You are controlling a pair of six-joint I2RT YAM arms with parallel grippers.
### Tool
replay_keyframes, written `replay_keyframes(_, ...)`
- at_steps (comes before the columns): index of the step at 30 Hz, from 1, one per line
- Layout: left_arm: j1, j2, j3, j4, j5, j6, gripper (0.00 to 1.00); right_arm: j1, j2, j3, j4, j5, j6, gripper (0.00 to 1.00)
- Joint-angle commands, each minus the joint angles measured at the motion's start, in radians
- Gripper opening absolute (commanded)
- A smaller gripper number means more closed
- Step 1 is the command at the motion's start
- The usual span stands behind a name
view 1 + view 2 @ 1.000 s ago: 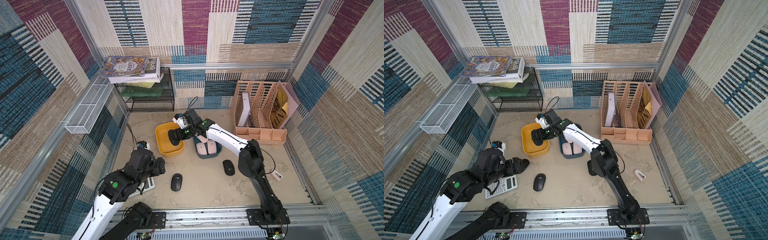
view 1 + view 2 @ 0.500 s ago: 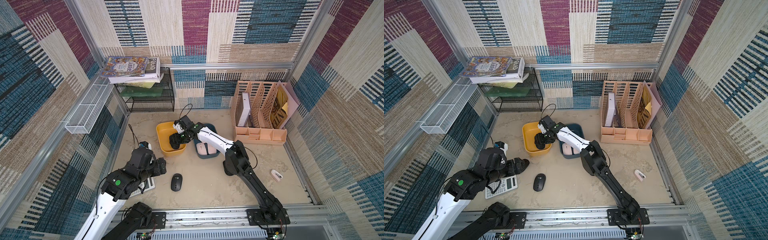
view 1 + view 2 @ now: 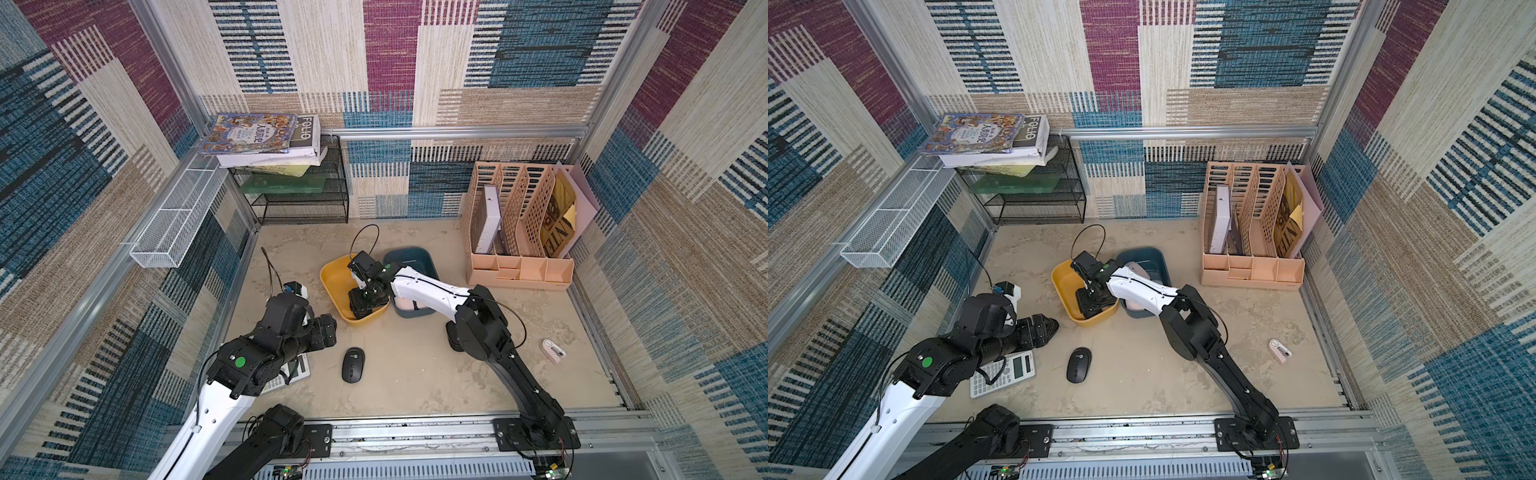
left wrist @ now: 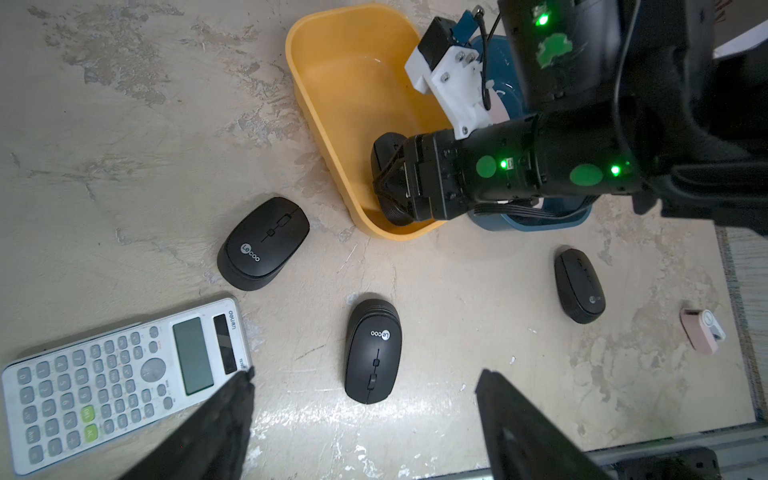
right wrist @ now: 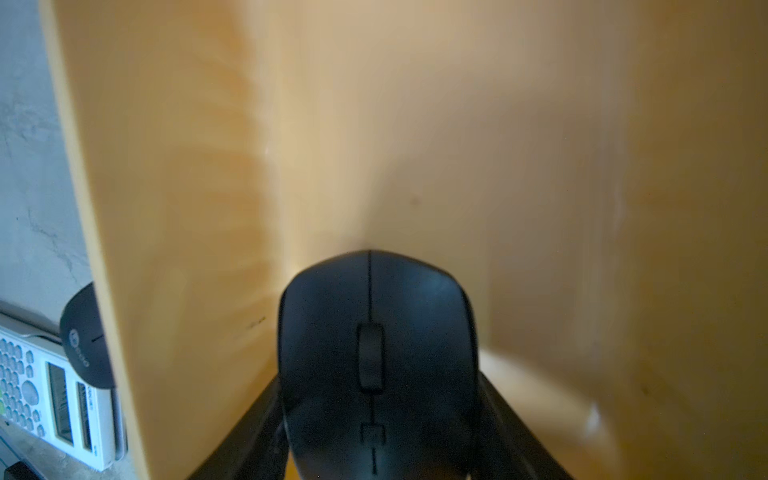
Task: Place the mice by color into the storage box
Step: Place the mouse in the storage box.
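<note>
Take 12 o'clock as the far wall. Nearest you, the left gripper [image 4: 365, 374] hangs above the table [image 3: 415, 386], fingers spread wide with nothing between them. The middle mouse [image 3: 353, 365], black, lies loose on the table near that gripper and apart from it.

The calculator [image 4: 124, 382] is at its 9 o'clock, partly under the left arm. The left mouse [image 4: 263, 243] sits at its 10 o'clock, just beside the calculator's far corner. The right mouse [image 4: 579, 291] lies toward 3 o'clock, by the right arm's elbow, and the gadget [image 3: 552, 350] is farther out the same way.

At 12 o'clock stands the yellow bin [image 4: 328, 124]. The right gripper [image 5: 380, 378] is down inside it, fingers clamped on the sides of the held mouse [image 5: 374, 299], also black; you cannot tell whether it touches the floor.

The blue bin [image 3: 409, 255] is just beside, at the yellow one's 3 o'clock. Pink mice [image 3: 404, 304] lie in it, mostly hidden by the arm. The organizer [image 3: 519, 266] and the shelf [image 3: 299, 199] stand against the far wall.
</note>
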State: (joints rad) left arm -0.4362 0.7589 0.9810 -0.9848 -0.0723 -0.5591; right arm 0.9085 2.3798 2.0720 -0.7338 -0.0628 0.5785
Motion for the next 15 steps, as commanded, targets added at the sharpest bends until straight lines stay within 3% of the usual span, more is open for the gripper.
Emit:
replay_keyframes(1, 0.001, -0.006, -0.011, 0.017, 0.023, -0.003, 0.88, -0.002, -0.019, -0.011, -0.001, 0.062, 0.012, 0.53)
replay_keyframes(4, 0.001, -0.012, -0.020, 0.018, 0.031, -0.004, 0.88, -0.002, 0.007, 0.030, -0.044, 0.086, -0.014, 0.55)
replay_keyframes(15, 0.001, -0.019, -0.039, 0.015, 0.025, -0.002, 0.88, 0.013, 0.054, 0.044, 0.027, -0.081, -0.067, 0.56)
